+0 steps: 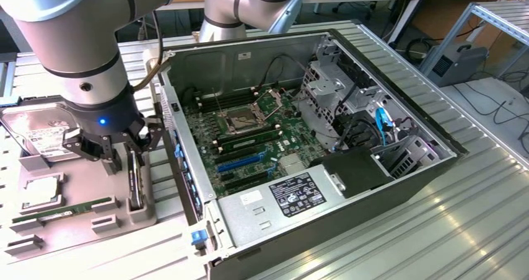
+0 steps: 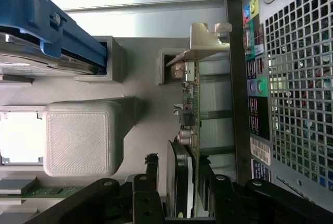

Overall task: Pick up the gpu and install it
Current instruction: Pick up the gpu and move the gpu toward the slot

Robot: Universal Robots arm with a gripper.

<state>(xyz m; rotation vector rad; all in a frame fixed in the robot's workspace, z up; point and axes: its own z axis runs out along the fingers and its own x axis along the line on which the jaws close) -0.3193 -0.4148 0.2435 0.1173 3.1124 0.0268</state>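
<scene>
My claw point(image 2: 178, 179), jaws spread and empty, straddles the graphics card point(image 2: 188, 99), which stands on edge in its grey holder point(image 1: 74, 168) beside the computer case point(image 1: 331, 193). Best practice (my judgement): centre both fingers on the board before clenching.

Labels on the power supply point(image 1: 273, 202) and hard drive point(image 1: 37, 131) are unreadably small.

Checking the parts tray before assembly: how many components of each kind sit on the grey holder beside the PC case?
gpu: 1
hard drive: 1
CPU: 1
RAM stick: 1
Total: 4
</scene>
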